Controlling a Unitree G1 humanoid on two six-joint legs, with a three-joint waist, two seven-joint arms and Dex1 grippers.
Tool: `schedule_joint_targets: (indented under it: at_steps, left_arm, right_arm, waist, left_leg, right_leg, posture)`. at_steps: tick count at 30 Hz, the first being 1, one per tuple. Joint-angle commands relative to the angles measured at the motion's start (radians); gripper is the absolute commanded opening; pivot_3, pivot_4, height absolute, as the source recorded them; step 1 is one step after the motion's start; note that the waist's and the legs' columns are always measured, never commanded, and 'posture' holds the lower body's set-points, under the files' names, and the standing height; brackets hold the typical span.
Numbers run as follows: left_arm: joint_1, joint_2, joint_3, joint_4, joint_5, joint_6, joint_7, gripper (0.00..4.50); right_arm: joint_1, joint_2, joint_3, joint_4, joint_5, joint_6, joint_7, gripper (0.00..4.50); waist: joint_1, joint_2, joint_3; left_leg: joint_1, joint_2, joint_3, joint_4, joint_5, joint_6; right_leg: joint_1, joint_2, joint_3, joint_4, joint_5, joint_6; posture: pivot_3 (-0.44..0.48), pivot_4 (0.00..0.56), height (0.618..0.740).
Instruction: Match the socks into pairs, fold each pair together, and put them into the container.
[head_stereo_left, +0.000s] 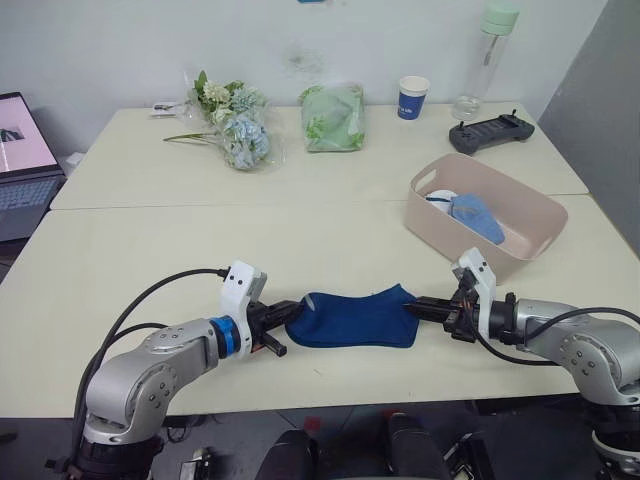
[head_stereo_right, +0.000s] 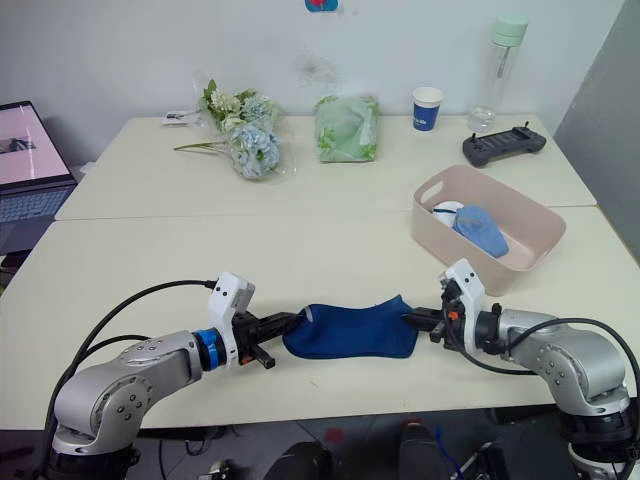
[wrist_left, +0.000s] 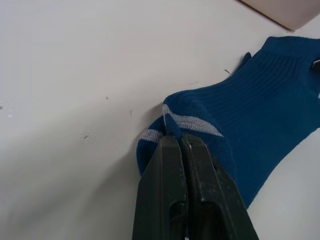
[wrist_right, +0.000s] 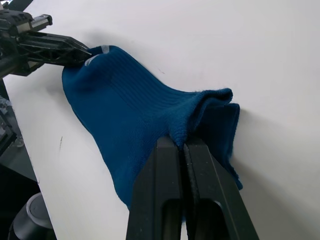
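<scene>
Dark navy sock (head_stereo_left: 355, 318): laid flat on the near part of the desk (head_stereo_left: 200, 240), stretched between the two grippers; a grey stripe is seen at its toe end in the left wrist view, and the ribbed cuff is bunched at the other end.
Left gripper (head_stereo_left: 283, 326): clenched on the toe end of the dark navy sock, the two fingers pressed together with the fabric pinched at their tips.
Right gripper (head_stereo_left: 416, 306): clenched on the cuff end of the same sock, the fingers closed with a fold of knit caught between them.
Container (head_stereo_left: 520, 244): a pale pink tub placed on the desk's right side, beyond the right gripper and apart from the dark navy sock.
Light blue sock (head_stereo_left: 477, 217): held inside the container, lying toward its middle.
White sock (head_stereo_left: 441, 201): partly seen in the container, just beside the light blue sock.
Far desk edge: a bunch of flowers (head_stereo_left: 232, 122), a pale green bag (head_stereo_left: 333, 117), a blue paper cup (head_stereo_left: 412, 97), a clear bottle (head_stereo_left: 485, 58) and a black controller (head_stereo_left: 490, 131) are lined along it.
Laptop (head_stereo_left: 24, 165): seen open off the desk's left end.
</scene>
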Motion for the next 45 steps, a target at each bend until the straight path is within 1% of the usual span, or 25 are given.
schedule_joint_targets:
  at_steps: [1,18,22,27,28,30,31,40,41,42,43,44,45]
  left_arm:
    - [-0.002,0.016,0.005,-0.026,-0.009,-0.02,-0.007,0.02]
    - [0.006,0.025,-0.028,-0.018,0.001,-0.042,-0.006,0.02]
    - [0.006,0.028,-0.03,-0.009,0.007,-0.051,-0.007,0.02]
    - [0.012,0.037,-0.041,-0.009,0.02,-0.066,-0.011,0.02]
    - [0.016,0.045,-0.047,-0.011,0.029,-0.076,-0.015,0.01]
    - [0.024,0.052,-0.05,-0.011,0.036,-0.093,-0.024,0.41]
    - [0.027,0.053,-0.05,-0.01,0.034,-0.097,-0.029,0.65]
    - [0.026,0.082,-0.038,0.016,0.047,-0.129,-0.053,3.5]
    - [0.026,0.092,-0.028,0.015,0.043,-0.13,-0.063,3.84]
    - [0.026,0.099,-0.021,0.015,0.04,-0.131,-0.07,4.15]
    - [0.025,0.125,-0.012,0.01,0.042,-0.157,-0.103,4.45]
    - [0.024,0.143,-0.007,0.007,0.045,-0.177,-0.127,4.45]
    - [0.022,0.162,-0.008,0.008,0.066,-0.232,-0.158,4.45]
  right_arm:
    - [0.004,0.008,0.001,-0.028,0.005,-0.022,-0.01,0.0]
    - [-0.006,-0.012,0.011,-0.004,-0.016,-0.028,-0.005,0.0]
    - [-0.003,-0.016,0.055,-0.019,-0.039,-0.043,-0.002,0.0]
    - [-0.003,-0.012,0.058,-0.014,-0.043,-0.046,-0.014,0.0]
    - [-0.003,-0.013,0.055,-0.01,-0.049,-0.053,-0.016,0.25]
    - [-0.005,-0.016,0.053,-0.002,-0.057,-0.062,-0.014,0.72]
    - [-0.006,-0.018,0.048,0.003,-0.061,-0.067,-0.013,1.09]
    - [-0.019,-0.059,0.014,0.001,-0.057,-0.082,-0.001,4.25]
    - [-0.024,-0.066,0.002,-0.003,-0.057,-0.083,-0.002,4.5]
    - [-0.027,-0.072,-0.005,-0.005,-0.057,-0.084,-0.002,4.5]
    - [-0.037,-0.084,-0.029,-0.015,-0.041,-0.081,0.007,4.5]
    - [-0.044,-0.091,-0.045,-0.021,-0.029,-0.079,0.014,4.5]
    - [-0.055,-0.093,-0.059,-0.028,-0.022,-0.088,0.018,4.5]
  waist:
    - [0.0,0.0,0.0]
    - [0.0,0.0,0.0]
    - [0.0,0.0,0.0]
    - [0.0,0.0,0.0]
    - [0.0,0.0,0.0]
    - [0.0,0.0,0.0]
    - [0.0,0.0,0.0]
    - [0.0,0.0,0.0]
    - [0.0,0.0,0.0]
    - [0.0,0.0,0.0]
    - [0.0,0.0,0.0]
    - [0.0,0.0,0.0]
    - [0.0,0.0,0.0]
  left_leg:
    - [0.0,0.0,0.0,0.0,0.0,0.0]
    - [0.0,0.0,0.0,0.0,0.0,0.0]
    - [0.0,0.0,0.0,0.0,0.0,0.0]
    - [0.0,0.0,0.0,0.0,0.0,0.0]
    - [0.0,0.0,0.0,0.0,0.0,0.0]
    - [0.0,0.0,0.0,0.0,0.0,0.0]
    - [0.0,0.0,0.0,0.0,0.0,0.0]
    - [0.0,0.0,0.001,0.0,0.0,0.0]
    - [0.0,0.0,0.001,0.0,0.0,0.0]
    - [0.0,0.0,0.001,0.0,0.0,0.0]
    - [0.0,0.0,0.001,0.0,0.0,0.0]
    - [0.0,0.0,0.001,0.0,0.0,0.0]
    - [0.0,0.0,0.001,0.0,0.0,0.0]
  right_leg:
    - [0.0,0.0,0.0,0.0,0.0,0.0]
    - [0.0,0.0,0.0,0.0,0.0,0.0]
    - [0.0,0.0,0.0,0.0,0.0,0.0]
    - [0.0,0.0,0.0,0.0,0.0,0.0]
    - [0.0,0.0,0.0,0.0,0.0,0.0]
    - [0.0,0.0,0.0,0.0,0.0,0.0]
    - [0.0,0.0,0.0,0.0,0.0,0.0]
    - [0.0,0.0,0.0,0.0,0.0,0.0]
    - [0.0,0.0,0.0,0.0,0.0,0.0]
    - [0.0,0.0,0.0,0.0,0.0,0.0]
    - [0.0,0.0,0.0,0.0,0.0,0.0]
    - [0.0,0.0,0.0,0.0,0.0,0.0]
    - [0.0,0.0,0.0,0.0,0.0,0.0]
  posture:
    - [0.0,0.15,0.74]
    - [0.0,0.15,0.74]
    - [0.0,0.15,0.74]
    - [0.0,0.15,0.74]
    - [0.0,0.15,0.74]
    - [0.0,0.15,0.74]
    - [0.0,0.15,0.74]
    - [0.0,0.15,0.74]
    - [0.0,0.15,0.74]
    - [0.0,0.15,0.74]
    - [0.0,0.15,0.74]
    - [0.0,0.15,0.74]
    - [0.0,0.15,0.74]
